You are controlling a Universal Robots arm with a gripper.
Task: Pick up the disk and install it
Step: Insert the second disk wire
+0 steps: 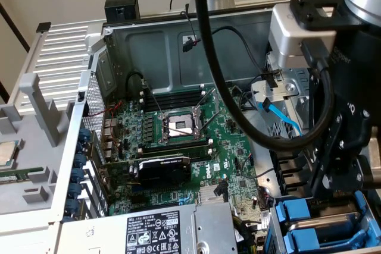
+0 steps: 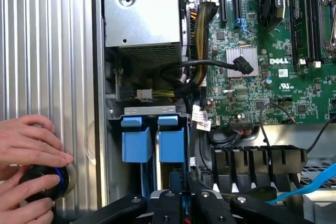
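A: Where's the disk?

B: Blue plastic drive carriers (image 2: 157, 142) sit in the bay of the open grey metal PC case (image 1: 77, 123); the silver-grey disk itself I can't make out. Black gripper (image 2: 178, 203) hangs just above them, jaws nearly closed; can't tell if it's gripping anything.

A: Risks?

B: Tight slot. If you tilt, you'll likely jam on the bay wall. Light-blue SATA cable (image 1: 283, 117) and black cables (image 2: 210, 66) run close. A hand (image 2: 29, 145) rests on the case panel nearby, so mind it.

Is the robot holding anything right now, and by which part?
It cannot be told. The end effector is down at the blue drive carriers, but any hold there is hidden.
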